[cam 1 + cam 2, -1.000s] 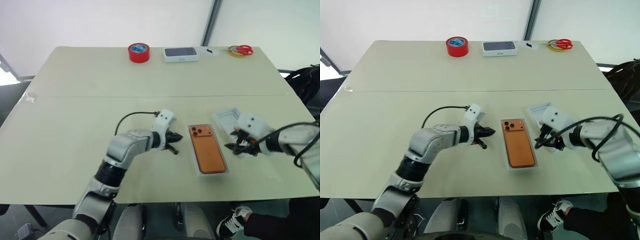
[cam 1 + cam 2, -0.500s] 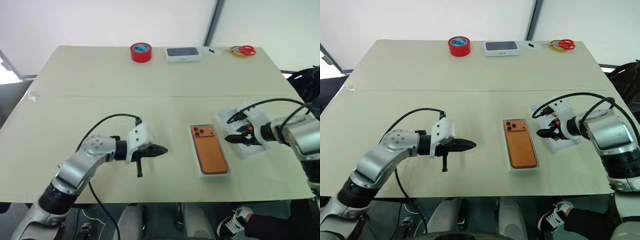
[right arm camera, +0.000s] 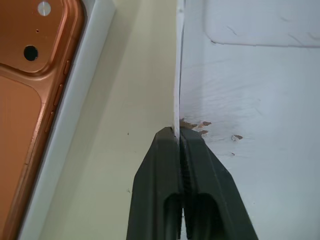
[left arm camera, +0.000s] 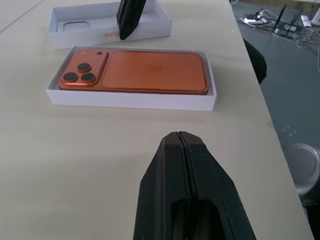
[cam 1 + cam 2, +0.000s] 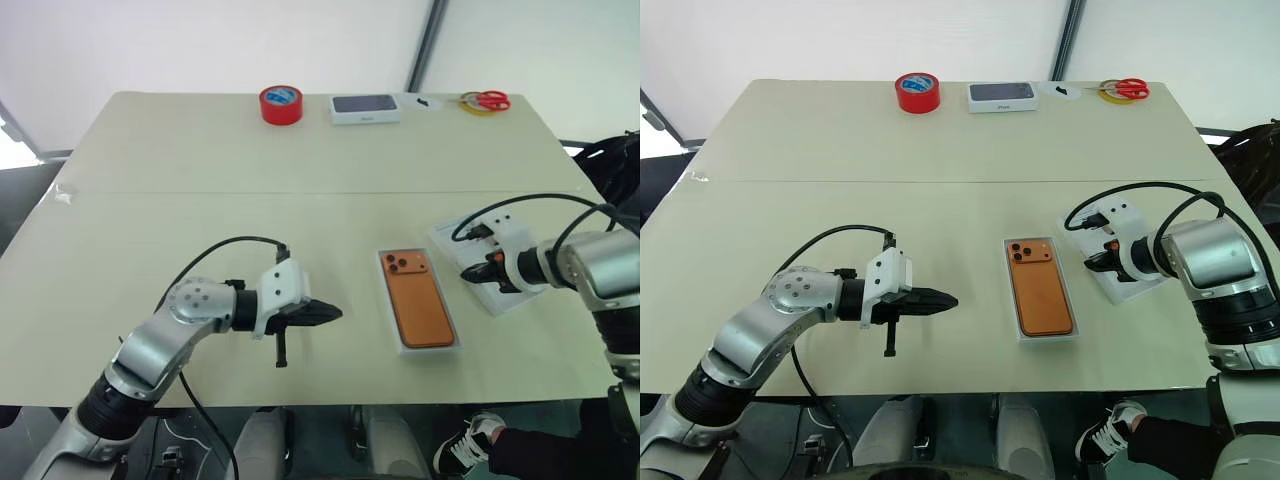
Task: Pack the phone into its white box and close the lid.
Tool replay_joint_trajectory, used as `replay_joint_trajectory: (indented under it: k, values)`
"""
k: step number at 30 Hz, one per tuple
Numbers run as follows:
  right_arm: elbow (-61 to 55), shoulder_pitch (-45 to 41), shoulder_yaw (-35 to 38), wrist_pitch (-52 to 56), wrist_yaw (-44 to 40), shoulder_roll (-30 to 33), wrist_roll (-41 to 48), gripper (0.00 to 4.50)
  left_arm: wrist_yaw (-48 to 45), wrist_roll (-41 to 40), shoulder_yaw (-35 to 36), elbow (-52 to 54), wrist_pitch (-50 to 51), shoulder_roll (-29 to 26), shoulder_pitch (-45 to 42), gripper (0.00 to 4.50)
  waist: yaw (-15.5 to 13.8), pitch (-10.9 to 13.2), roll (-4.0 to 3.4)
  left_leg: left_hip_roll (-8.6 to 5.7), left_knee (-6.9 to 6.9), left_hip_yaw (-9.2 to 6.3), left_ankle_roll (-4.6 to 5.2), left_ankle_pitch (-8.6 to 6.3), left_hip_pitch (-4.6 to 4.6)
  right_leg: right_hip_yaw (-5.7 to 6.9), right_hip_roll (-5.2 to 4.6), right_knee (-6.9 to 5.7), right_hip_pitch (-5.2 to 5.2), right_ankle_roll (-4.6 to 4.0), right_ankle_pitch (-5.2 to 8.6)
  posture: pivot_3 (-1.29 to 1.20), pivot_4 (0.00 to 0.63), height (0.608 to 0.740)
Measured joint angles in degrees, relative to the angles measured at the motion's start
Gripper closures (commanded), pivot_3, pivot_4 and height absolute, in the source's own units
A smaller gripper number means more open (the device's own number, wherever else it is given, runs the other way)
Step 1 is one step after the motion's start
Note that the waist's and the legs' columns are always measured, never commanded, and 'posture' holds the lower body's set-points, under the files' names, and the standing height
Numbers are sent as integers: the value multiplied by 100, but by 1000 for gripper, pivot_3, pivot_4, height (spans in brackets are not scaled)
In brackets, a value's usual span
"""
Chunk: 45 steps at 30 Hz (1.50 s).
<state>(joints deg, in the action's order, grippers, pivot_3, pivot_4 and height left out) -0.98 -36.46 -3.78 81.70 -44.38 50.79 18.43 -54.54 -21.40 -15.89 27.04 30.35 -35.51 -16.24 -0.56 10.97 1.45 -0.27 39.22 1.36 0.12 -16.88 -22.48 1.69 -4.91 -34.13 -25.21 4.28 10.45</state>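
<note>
2 grippers: we see both over the table (image 5: 150,160), the left gripper (image 5: 335,312) clenched on nothing, the right gripper (image 3: 178,134) clamped on the near wall of the lid (image 3: 250,90).
Phone: we find the phone (image 5: 418,297) lying back-up inside the white box (image 4: 130,99), its 3 lenses at the far end, between the 2 grippers.
Lid: it sits open side up just beside the white box, on the side away from the left gripper; our right fingers (image 3: 162,165) pinch its thin wall from above, 1 inside and 1 outside.
Edges: a narrow strip of bare table separates the lid's gripped wall from the white box's side wall; the box's near end lies close to the table's front edge.
Open room: we have a wide bare stretch of table ahead of the left gripper up to the white box, and more behind it.
Far edge: 1 red tape roll (image 5: 280,104), 1 white box with a dark top (image 5: 365,108) and red-handled scissors (image 5: 484,100) sit well apart from both grippers.
Change, left: our left gripper has drawn back from beside the white box and remains shut.
Change, right: our right fingers stood apart over the lid half a second ago; now they are closed on its wall.
</note>
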Motion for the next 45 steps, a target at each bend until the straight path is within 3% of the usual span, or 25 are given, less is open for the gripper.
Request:
replay_joint_trajectory:
  k: [5,8,13,16,18,27,30,35,43,45]
  values:
    - [215,-1027,1465,939,270,-641,630,4479,316,-180,595,-123,46,74,199,4500,25,3,-7,11,-4,-8,0,0,1,1,19,-5,-3,11,-8,0,150,732]
    - [384,-1316,1961,1038,634,-772,1784,4479,464,-242,938,-317,64,60,297,4500,-3,3,-6,14,-8,-11,2,-1,1,4,22,-3,-1,11,-8,0,150,732]
    - [767,-1087,1815,1042,2534,-1290,5329,4479,587,-232,1237,-754,22,30,292,4500,4,3,-6,13,-4,-7,2,-1,2,-2,18,-3,3,8,-9,0,150,732]
    - [567,-453,1040,366,4239,-1255,7964,4479,638,-196,1334,-969,3,16,225,4500,-13,3,-5,13,-4,-11,2,-1,0,2,17,-3,6,11,-10,0,150,732]
    - [293,-72,703,-130,4969,-1331,8896,4479,662,-194,1353,-1019,0,22,205,4500,0,3,-5,11,-3,-5,4,-2,-2,-3,13,0,5,12,-10,0,150,732]
    - [-782,1209,660,-1047,5693,-1581,9289,4479,773,-147,1211,-1088,-13,310,-23,4500,-21,1,-4,11,1,-5,4,-2,-1,-5,14,-1,5,13,-9,0,150,732]
    - [-972,1443,682,-1147,5698,-1288,9324,3538,863,-27,992,-1231,-20,534,-262,4500,-13,0,-3,12,2,-3,4,-2,4,-6,15,0,9,10,-7,0,150,732]
    - [-982,1359,682,-1183,5730,-712,9317,939,906,221,345,-1591,-61,1204,-766,4500,-16,0,-3,11,1,-1,5,-2,0,-8,16,2,7,11,-7,0,150,732]
    - [-987,673,657,-1177,5662,708,9294,939,968,610,-334,-2085,-155,1914,-1196,4500,-18,1,-3,15,0,-2,9,-5,0,-8,21,3,4,-3,2,0,150,732]
    - [-888,573,668,-1186,5569,881,9096,1457,975,649,-389,-2170,-165,2077,-1318,4500,-20,1,-3,15,1,-1,9,-5,-1,-8,21,6,5,-4,1,0,150,732]
